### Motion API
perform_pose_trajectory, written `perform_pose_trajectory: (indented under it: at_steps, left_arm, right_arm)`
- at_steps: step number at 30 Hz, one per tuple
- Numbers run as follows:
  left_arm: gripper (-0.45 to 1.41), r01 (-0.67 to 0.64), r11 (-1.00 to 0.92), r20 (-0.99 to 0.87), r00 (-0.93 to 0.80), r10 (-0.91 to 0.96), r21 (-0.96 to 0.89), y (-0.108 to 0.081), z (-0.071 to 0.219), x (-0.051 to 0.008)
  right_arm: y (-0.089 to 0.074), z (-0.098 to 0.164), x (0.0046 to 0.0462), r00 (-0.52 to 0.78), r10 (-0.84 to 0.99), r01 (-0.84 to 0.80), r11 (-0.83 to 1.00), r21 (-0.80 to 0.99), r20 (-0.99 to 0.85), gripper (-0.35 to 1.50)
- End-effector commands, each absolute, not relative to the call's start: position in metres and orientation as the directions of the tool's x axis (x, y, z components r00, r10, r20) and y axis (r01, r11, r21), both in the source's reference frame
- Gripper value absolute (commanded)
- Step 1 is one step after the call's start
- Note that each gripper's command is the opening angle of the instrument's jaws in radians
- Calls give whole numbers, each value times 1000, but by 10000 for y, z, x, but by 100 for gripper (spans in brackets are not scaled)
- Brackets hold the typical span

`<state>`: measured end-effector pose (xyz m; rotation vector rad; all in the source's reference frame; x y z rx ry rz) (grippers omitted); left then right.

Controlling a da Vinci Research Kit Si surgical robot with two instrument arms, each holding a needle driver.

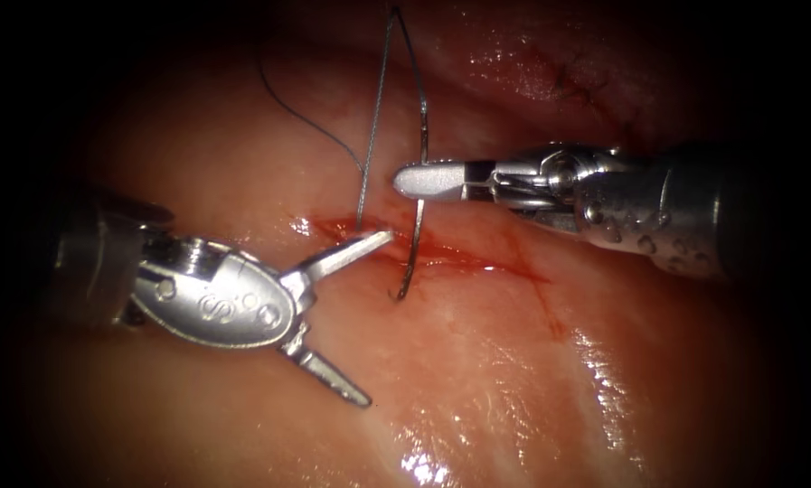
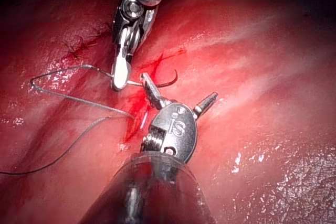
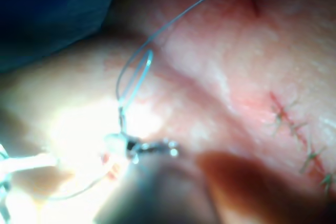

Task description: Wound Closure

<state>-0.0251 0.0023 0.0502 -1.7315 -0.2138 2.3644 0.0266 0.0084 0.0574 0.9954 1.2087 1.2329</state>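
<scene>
On the left, the left tool (image 1: 369, 316) has its jaws spread wide and is gripping nothing. Its upper jaw tip rests right at the cut (image 1: 441, 258), touching the wet red fluid (image 1: 333, 226) at the cut's left end, just beside where the thread (image 1: 369, 136) meets the tissue (image 1: 477, 380). The lower jaw points down and away over bare tissue.

Moving to the middle, the thread rises from the cut, loops at the top and comes back down to the needle (image 1: 416, 244). A second dark strand trails off to the upper left. The needle stands nearly upright across the cut, its lower end curling down on the near side of the wound. I can't tell for sure whether that end is actually in the tissue or just resting on it.

On the right, the right tool (image 1: 428, 181) is clenched on the needle, roughly in the upper part of its curve, above the cut. In the left wrist view the same tool (image 2: 121, 74) pinches the needle (image 2: 168, 80) with the hooked end free beside it.

What could go wrong, as I see it: the open left jaw sits so close to the thread that it could snag or fray it. The needle could also twist in the right tool's grip if it's pushed against the tissue off-axis, and the loose loop up top could catch on either tool.
</scene>
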Motion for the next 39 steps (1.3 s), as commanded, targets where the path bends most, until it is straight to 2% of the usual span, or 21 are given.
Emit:
perform_pose_trajectory:
  at_steps: [1, 6, 9, 10, 12, 15, 18, 26, 39]
  left_arm:
    - [104, -81, -962, -919, -284, 272, -260, 18, 506, -253]
    - [103, -60, -943, -907, -260, 332, -328, 20, 499, -238]
    - [71, -43, -932, -898, -254, 359, -360, 25, 499, -221]
    - [36, -33, -929, -897, -253, 364, -368, 29, 501, -213]
    - [12, -34, -926, -887, -276, 370, -375, 35, 507, -202]
    - [2, -38, -914, -862, -321, 393, -403, 42, 519, -192]
    - [-17, -69, -892, -810, -391, 436, -447, 53, 547, -186]
    - [-27, -96, -868, -749, -464, 472, -488, 54, 611, -198]
    - [-28, -78, -861, -721, -513, 467, -502, 65, 637, -229]
  right_arm:
    - [82, 580, 271, -59, 991, -133, 108, 985, -117, -35]
    - [84, 578, 266, -61, 982, -147, 169, 975, -179, -35]
    - [85, 575, 263, -53, 962, -164, 257, 953, -268, -35]
    - [85, 573, 262, -51, 951, -174, 293, 940, -306, -35]
    - [84, 568, 263, -43, 926, -185, 362, 914, -375, -35]
    - [83, 562, 266, -28, 889, -199, 443, 874, -457, -35]
    - [80, 556, 271, -9, 848, -206, 517, 830, -530, -35]
    - [78, 546, 283, 40, 737, -261, 660, 705, -675, -35]
    - [80, 542, 283, 81, 663, -296, 729, 618, -744, -35]
